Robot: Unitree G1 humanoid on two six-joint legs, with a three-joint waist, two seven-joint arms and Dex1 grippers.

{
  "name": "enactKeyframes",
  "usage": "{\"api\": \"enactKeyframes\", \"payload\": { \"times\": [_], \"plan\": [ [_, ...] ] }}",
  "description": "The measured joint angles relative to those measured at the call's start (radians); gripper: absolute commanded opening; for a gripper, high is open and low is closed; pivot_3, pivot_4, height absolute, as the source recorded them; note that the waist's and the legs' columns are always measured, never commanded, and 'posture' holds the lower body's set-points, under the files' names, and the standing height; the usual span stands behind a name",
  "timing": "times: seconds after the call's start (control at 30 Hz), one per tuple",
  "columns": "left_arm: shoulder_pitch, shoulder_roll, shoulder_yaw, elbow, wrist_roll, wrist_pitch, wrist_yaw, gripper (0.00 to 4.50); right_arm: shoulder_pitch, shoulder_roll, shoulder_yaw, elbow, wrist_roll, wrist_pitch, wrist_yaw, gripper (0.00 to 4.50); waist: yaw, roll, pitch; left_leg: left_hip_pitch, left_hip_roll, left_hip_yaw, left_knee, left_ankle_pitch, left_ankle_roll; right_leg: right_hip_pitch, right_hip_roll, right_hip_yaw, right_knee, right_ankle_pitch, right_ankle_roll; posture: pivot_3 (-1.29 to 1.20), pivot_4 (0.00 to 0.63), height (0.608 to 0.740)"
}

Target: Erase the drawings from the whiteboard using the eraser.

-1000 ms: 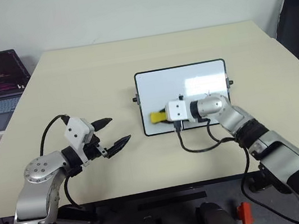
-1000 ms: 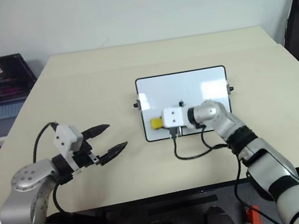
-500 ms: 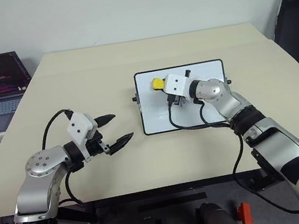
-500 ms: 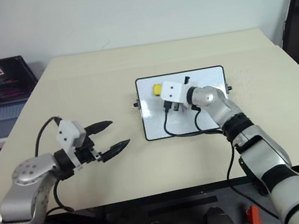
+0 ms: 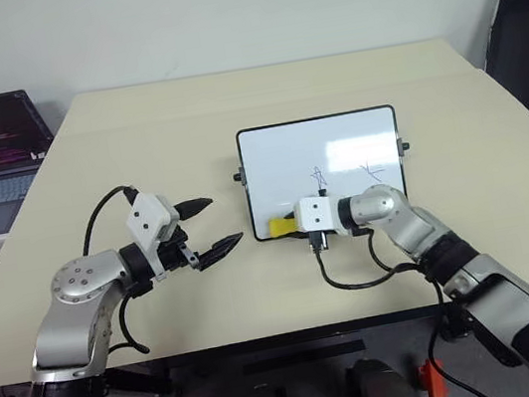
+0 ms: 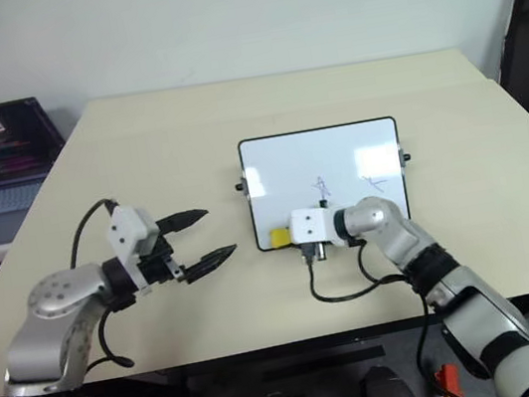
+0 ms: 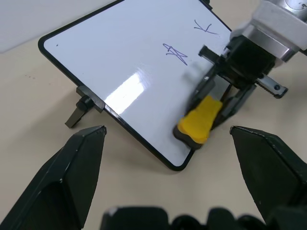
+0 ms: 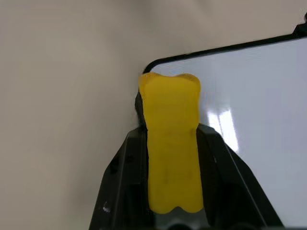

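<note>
**Eraser pinched at the board's near corner, two marks left**

The right pincer is clamped on the small yellow block eraser, both black fingers squeezing its flanks so the tip juts out ahead. That tip sits over the near left corner of the glossy white, black-framed whiteboard. Two thin blue pen drawings remain beyond and to the right of the pincer, apart from it. The eraser looks light and slightly soft, dented where it is squeezed; a grip across its middle seems sound. The board looks slick and may slide. The left pincer hovers spread and empty, left of the board.
</note>
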Motion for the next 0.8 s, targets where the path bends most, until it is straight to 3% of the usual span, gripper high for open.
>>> {"api": "enactKeyframes", "payload": {
  "times": [0.17, 0.23, 0.3, 0.4, 0.57, 0.8],
  "plan": [
    [-0.084, 0.005, -0.02, 0.057, 0.009, -0.012, -0.043, 4.5, 0.016, -0.112, -0.259, -0.305, 0.26, 0.291, 0.033, 1.0, 0.007, 0.001, 0.002, -0.019, 0.0, -0.001, 0.001, 0.0, 0.0, -0.019, 0.0, -0.001, 0.002, 0.006, 0.002, 0.0, 0.15, 0.74],
    [-0.118, 0.007, -0.027, 0.081, 0.009, -0.022, -0.058, 4.5, 0.024, -0.191, -0.366, -0.434, 0.353, 0.418, 0.037, 1.0, 0.014, 0.001, 0.002, -0.019, 0.0, -0.002, 0.0, -0.001, -0.001, -0.018, 0.0, -0.003, 0.001, 0.006, 0.001, 0.0, 0.15, 0.74],
    [-0.146, 0.015, -0.034, 0.081, 0.005, -0.022, -0.077, 4.5, 0.147, -0.355, -0.471, -0.54, 0.396, 0.502, 0.073, 1.0, 0.029, 0.0, 0.001, -0.02, 0.0, -0.005, -0.001, -0.004, -0.002, -0.015, -0.001, -0.01, -0.003, 0.002, 0.002, 0.0, 0.15, 0.74],
    [-0.15, 0.049, -0.018, 0.111, 0.004, -0.023, -0.106, 4.5, 0.325, -0.476, -0.593, -0.552, 0.407, 0.575, 0.076, 1.0, 0.034, 0.001, 0.002, -0.021, 0.0, -0.005, -0.001, -0.008, -0.003, -0.016, -0.002, -0.01, -0.004, -0.003, 0.002, 0.0, 0.15, 0.74],
    [-0.162, 0.058, -0.013, 0.155, 0.002, -0.03, -0.151, 4.5, 0.497, -0.561, -0.67, -0.568, 0.42, 0.584, 0.091, 1.0, 0.012, 0.003, 0.003, -0.02, 0.0, -0.004, -0.001, -0.009, -0.001, -0.016, -0.001, -0.009, -0.002, -0.004, 0.002, 0.0, 0.15, 0.74],
    [-0.185, 0.058, -0.014, 0.162, -0.001, -0.029, -0.176, 4.5, 0.51, -0.587, -0.701, -0.567, 0.424, 0.559, 0.09, 1.0, 0.01, 0.003, 0.003, -0.019, 0.0, -0.004, 0.002, -0.009, -0.002, -0.014, -0.001, -0.009, 0.0, -0.007, 0.006, 0.0, 0.15, 0.74]
  ]
}}
